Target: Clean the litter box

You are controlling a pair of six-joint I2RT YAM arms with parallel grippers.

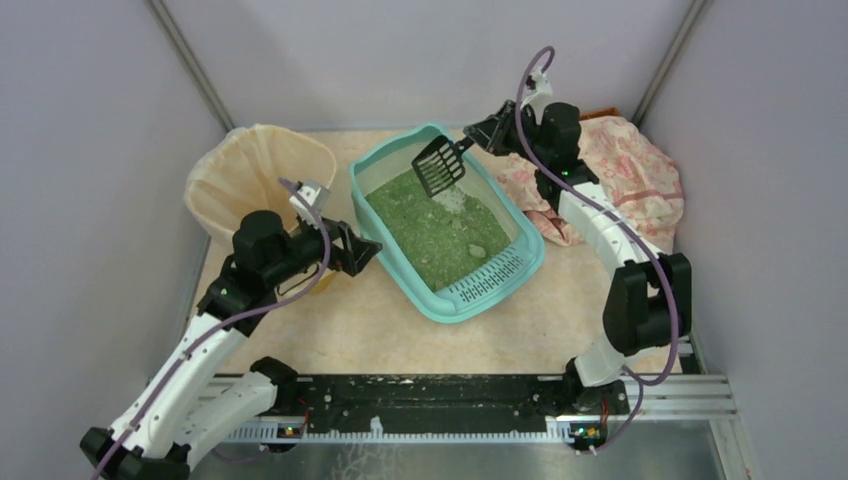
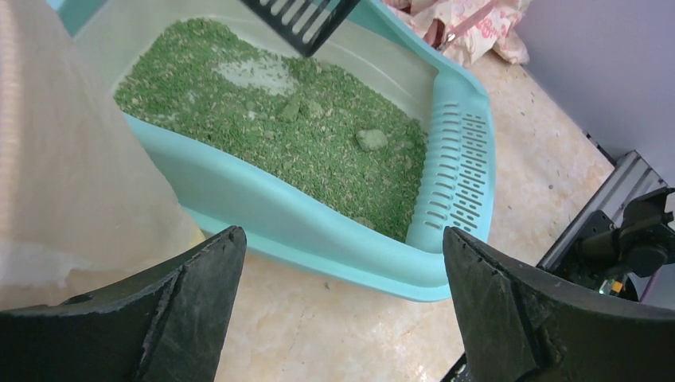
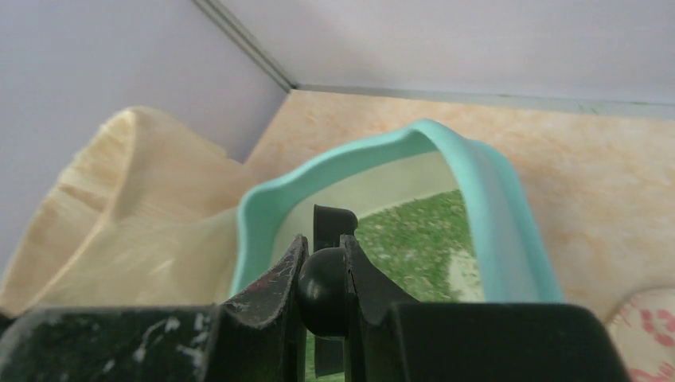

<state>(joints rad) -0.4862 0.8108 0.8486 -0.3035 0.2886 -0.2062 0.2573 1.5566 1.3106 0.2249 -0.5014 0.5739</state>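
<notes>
**Top view.** The litter box (image 1: pixel 388 250) sits mid-table. Its long axis runs on a diagonal from the far left to the near right, and the slotted grate (image 1: pixel 489 281) is at the near-right end. Green granules (image 1: pixel 430 235) cover its floor, with a pale clump (image 1: pixel 475 250) lying toward the grate end. The right gripper (image 1: pixel 472 141) hangs over the far rim, clamped on the handle of a black slotted scoop (image 1: pixel 441 166). The scoop's blade tilts down above the far end of the litter. So the clump lies on the near side of the blade, along the box's long axis, and the right arm is the one placed to reach it. The left gripper (image 1: pixel 362 252) is just beside the box's left long wall, with its jaws wide apart and nothing between them. A beige bag-lined bin (image 1: pixel 214 186) stands to the left of the box and a pink floral cloth (image 1: pixel 645 170) to the right.

**Left wrist.** Both black fingers (image 2: pixel 195 306) frame the view, spread wide. The teal wall (image 2: pixel 263 203) lies straight ahead of them, close but not touching. A clump (image 2: pixel 371 140) shows clearly near the grate (image 2: pixel 458 171), and the scoop's blade (image 2: pixel 302 20) is at the top edge. The bin's liner (image 2: pixel 72 175) fills the left of the view.

**Right wrist.** The jaws are shut on the scoop handle's rounded end (image 3: pixel 322 290). Beyond them are the box's far rim (image 3: pixel 493 207) and the blurred litter (image 3: pixel 414 239). Judging from this, the coming move is a dip and a draw of the blade toward the clump.
</notes>
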